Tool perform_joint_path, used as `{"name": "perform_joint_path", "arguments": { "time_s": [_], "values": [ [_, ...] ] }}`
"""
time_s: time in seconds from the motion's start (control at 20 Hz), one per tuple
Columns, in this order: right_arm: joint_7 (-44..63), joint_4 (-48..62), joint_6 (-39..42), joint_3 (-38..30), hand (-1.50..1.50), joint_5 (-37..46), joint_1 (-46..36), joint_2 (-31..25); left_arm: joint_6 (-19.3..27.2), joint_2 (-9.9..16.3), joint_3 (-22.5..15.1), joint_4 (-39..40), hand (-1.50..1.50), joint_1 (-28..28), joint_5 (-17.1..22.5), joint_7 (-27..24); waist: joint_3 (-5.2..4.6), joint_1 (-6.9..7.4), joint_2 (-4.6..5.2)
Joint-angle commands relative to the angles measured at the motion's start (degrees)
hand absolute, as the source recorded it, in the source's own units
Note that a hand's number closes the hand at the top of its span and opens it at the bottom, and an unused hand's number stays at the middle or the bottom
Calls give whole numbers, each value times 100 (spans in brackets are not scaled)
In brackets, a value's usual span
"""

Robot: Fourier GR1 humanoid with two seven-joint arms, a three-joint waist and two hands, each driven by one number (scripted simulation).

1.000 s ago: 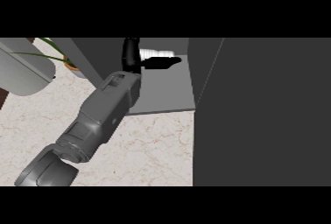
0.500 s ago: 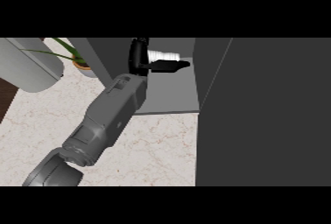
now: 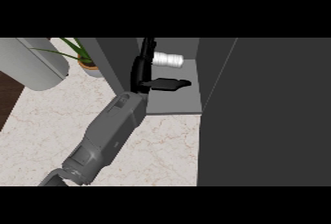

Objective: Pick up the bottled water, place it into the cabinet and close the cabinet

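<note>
We see the bottled water lying on its side inside the cabinet, long axis across the view, just beyond our left robot hand, which is released, fingers straight, holding nothing; right hand unseen.

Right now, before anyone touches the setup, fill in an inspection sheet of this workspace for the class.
Surface: pale marbled counter, bare where visible.
Job's things: white bottled water lies on its side inside the open cabinet; cabinet door stands open at the right.
Clutter: potted plant and a pale grey rounded object at the far left.
Hands: left hand reaches into the cabinet, fingers straight beside the bottle, thumb stretched out below it; right hand not in view.
Cables: nothing seen.
Surroundings: dark brown strip beyond the counter's left edge.
</note>
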Motion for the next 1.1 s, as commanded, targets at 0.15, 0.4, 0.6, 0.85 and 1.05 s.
{"name": "perform_joint_path", "arguments": {
  "time_s": [0.15,0.4,0.6,0.85,1.05],
  "values": [
    [376,-744,-128,-98,-150,-284,200,-119,-269,-7,-872,-1771,-150,1137,534,251,0,83,-22],
    [381,-496,-338,16,-150,-31,-227,6,-316,-6,-1438,-2951,-150,2152,355,113,1,181,1],
    [274,-703,-233,60,-150,168,200,-94,-224,64,-1532,-3896,-150,2614,136,419,2,167,-16],
    [67,-671,285,92,-150,254,247,-536,-304,670,-1873,-5013,150,3615,44,658,2,202,-23],
    [266,-993,567,439,150,783,233,-921,-605,1115,-1763,-5378,150,3978,239,823,-7,188,-12]
  ]
}}
